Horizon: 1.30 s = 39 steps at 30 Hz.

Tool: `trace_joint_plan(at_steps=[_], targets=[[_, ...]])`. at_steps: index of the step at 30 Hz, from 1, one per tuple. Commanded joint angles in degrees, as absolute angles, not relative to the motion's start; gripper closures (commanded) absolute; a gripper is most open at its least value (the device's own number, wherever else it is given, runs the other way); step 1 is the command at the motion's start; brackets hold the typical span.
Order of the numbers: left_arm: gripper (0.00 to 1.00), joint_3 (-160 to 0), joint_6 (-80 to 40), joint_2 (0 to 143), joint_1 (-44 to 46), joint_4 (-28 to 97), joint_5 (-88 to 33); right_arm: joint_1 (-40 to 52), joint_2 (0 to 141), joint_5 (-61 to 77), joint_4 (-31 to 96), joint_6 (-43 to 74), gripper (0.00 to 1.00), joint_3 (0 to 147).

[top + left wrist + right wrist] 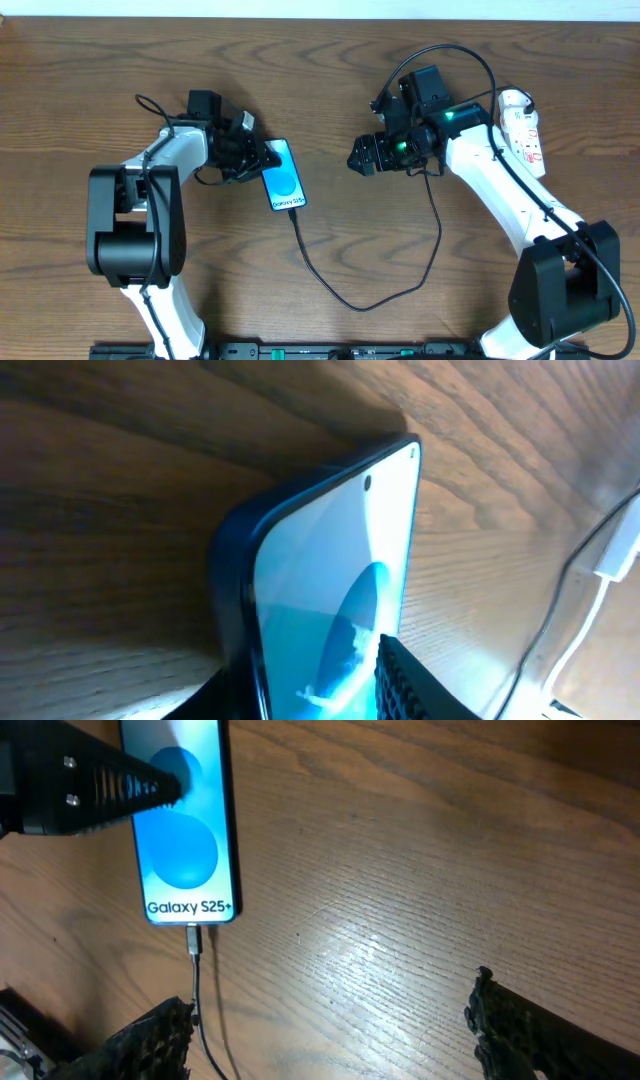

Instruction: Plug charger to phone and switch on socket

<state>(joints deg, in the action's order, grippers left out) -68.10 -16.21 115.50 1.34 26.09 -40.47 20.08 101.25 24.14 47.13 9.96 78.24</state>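
The phone (285, 177) lies on the table with its blue screen up, and it also shows in the right wrist view (185, 830). My left gripper (257, 155) is part open at the phone's top end; in the left wrist view the phone (330, 560) sits between the fingers of that gripper (320, 685). The charger (345, 298) has its plug tip (195, 936) in the phone's bottom port. Its black cable loops across the table toward the right arm. My right gripper (362, 156) is open and empty, right of the phone, and its fingers (330, 1015) are wide apart. The socket (524, 128) lies at the far right.
The wooden table (330, 60) carries both arms. The right arm's thicker black cables (470, 55) arch over its wrist near the socket. The charger's loop reaches close to the table's front edge.
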Motion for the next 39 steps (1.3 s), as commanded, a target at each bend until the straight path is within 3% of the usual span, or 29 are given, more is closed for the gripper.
trace_joint_plan(at_steps=[1, 15, 26, 28, 36, 39], targets=[[0.63, -66.5, -15.2, 118.2, 0.9, 27.9, -24.7, 20.2, 100.5, 23.9, 47.2, 9.1, 0.13, 79.1], [0.63, -67.6, -15.2, 115.8, 0.9, 32.4, -11.5, 20.2, 100.5, 23.8, 47.9, 8.0, 0.13, 79.1], [0.62, -69.3, -15.2, 93.8, 0.9, 41.0, -9.4, 20.2, 100.5, 23.8, 48.3, 7.9, 0.15, 79.1], [0.54, -69.3, -15.2, 88.6, 0.9, 42.9, -9.4, 20.1, 100.5, 23.9, 48.3, 7.0, 0.16, 79.1], [0.41, -69.3, -15.2, 73.3, 0.9, 47.7, -9.4, 18.7, 97.7, 23.8, 48.2, 6.1, 0.28, 79.2], [0.3, -69.3, -15.2, 70.2, 0.9, 48.0, -9.4, 17.5, 95.5, 23.8, 48.3, 6.1, 0.37, 79.5]])
